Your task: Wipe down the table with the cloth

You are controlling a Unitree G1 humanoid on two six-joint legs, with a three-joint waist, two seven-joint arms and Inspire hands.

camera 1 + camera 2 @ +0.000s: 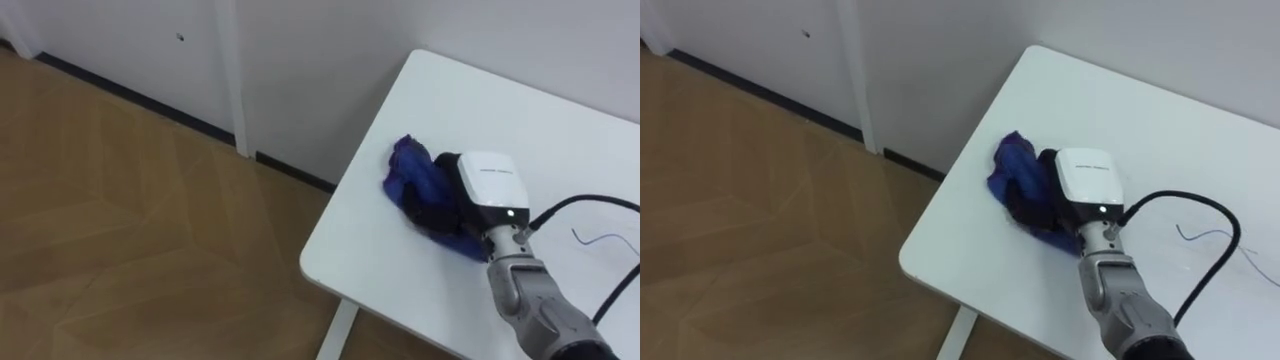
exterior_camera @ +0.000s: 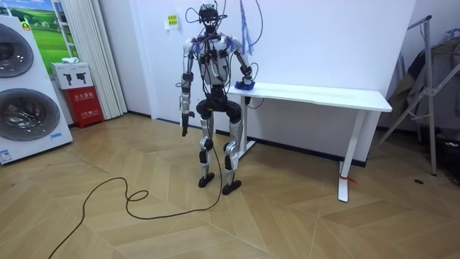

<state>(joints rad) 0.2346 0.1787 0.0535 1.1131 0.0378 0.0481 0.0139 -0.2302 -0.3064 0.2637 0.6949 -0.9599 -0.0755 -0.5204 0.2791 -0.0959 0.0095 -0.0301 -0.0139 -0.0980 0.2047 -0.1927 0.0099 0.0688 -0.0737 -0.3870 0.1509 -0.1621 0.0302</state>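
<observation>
We see the blue cloth bunched up on the white table, in the middle right of the left eye view. Its long axis runs from upper left to lower right; the loose, rounded end points to the upper left, toward the wall, and the other end disappears beneath the hand.

The right hand lies on top of the cloth, its arm coming in from the lower right. Its dark fingers sink into the folds, and we cannot tell whether they grip the cloth or only press on it.

The cloth sits near the table's left edge, between the far corner at the top of the frame and the rounded near corner at the lower left. Bare table top stretches to the right and upper right. Beyond the edge, to the left, lies the wood floor.

In the room view the robot stands at the table's left end, and its left hand hangs by its side.
</observation>
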